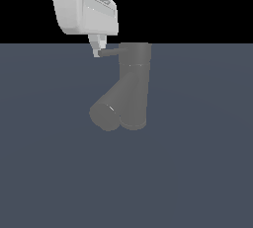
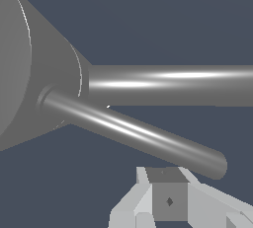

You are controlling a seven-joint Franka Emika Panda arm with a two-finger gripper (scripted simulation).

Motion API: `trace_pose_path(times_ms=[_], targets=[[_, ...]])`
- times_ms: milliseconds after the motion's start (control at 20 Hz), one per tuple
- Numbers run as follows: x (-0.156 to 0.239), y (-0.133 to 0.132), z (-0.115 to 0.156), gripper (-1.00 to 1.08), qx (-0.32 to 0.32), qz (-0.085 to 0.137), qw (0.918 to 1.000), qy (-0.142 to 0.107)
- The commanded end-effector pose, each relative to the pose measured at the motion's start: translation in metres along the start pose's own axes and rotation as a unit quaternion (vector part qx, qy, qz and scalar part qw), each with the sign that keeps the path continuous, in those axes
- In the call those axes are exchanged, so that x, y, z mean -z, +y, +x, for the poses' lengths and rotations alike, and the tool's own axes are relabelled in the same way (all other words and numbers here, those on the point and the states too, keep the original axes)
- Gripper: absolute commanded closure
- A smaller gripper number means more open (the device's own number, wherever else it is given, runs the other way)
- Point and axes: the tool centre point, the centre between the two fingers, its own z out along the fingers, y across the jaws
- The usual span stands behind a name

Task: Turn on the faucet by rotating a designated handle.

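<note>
Exterior view showed the faucet [image 1: 133, 86] standing on a flat blue-grey floor [image 1: 197, 172]. The faucet was dull dark grey and shaped like a Y. It had one straight round post, a fat round spout [image 1: 111, 106] leaning down from the post toward the exterior view's left, and a wider cap [image 1: 134, 52] on top. The handle [image 1: 109, 52] was a thin straight rod, much skinnier than the spout. It stuck out sideways from the cap toward the exterior view's left.

The gripper [image 1: 98, 50] was white, smooth and blocky. It hung above the faucet, with its tip right at the free end of the handle. I could not tell if it was touching the rod.

Wrist view showed the handle [image 2: 133, 133] close up, round and a little shiny, with a flat blunt end. Two pale grey fingers [image 2: 168, 197] with hard flat corners sat just beside that end. I could not tell if the jaws were open or closed.

Around the faucet the floor was bare on every side, with lots of room to move. Behind the floor's far edge was plain black.
</note>
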Motion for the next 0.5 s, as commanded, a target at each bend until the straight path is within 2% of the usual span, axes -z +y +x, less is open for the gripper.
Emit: trace_pose_path(times_ms=[0, 200, 250, 450], targets=[[0.0, 0.007, 0.013, 1.08, -0.005, -0.003, 1.0, 0.002], [0.0, 0.015, 0.02, 1.08, -0.005, -0.003, 1.0, 0.002], [0.0, 0.012, 0.012, 1.08, 0.0, -0.001, 1.0, 0.002], [0.0, 0.012, 0.035, 1.08, -0.001, -0.001, 1.0, 0.002]])
